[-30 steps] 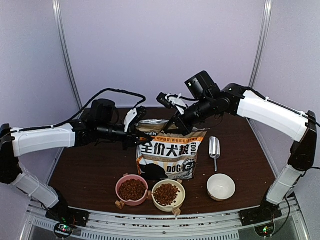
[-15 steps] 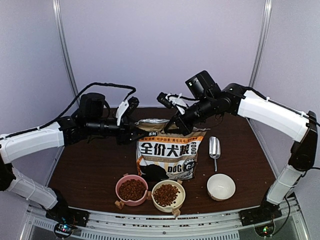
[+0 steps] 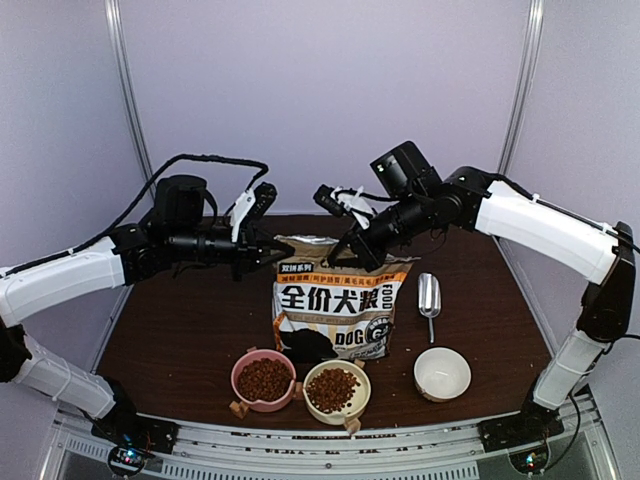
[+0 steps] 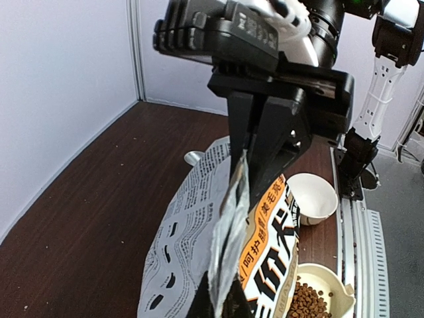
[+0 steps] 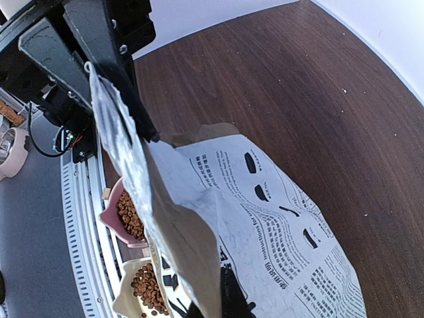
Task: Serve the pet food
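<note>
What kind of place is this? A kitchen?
Probably a robot test booth: plain walls enclose one table; a left arm and right arm, bolted at its edge, hold a dog-food bag.

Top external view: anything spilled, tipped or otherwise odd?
Nothing stands out. The bag stands upright, its top pinched by the left gripper and right gripper. The pet food sits in the pink bowl and cream bowl, none visibly spilled; the white bowl is empty, the scoop lies beside the bag.

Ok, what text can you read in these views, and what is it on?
"全价犬粮": bag front, large black characters.
"FOOD": bag front, vertical, right of those characters.
"DOG": bag front, lower part.
"呵护肠胃", "美毛亮毛": orange band.
Back-panel print: mostly too small to read.
</note>
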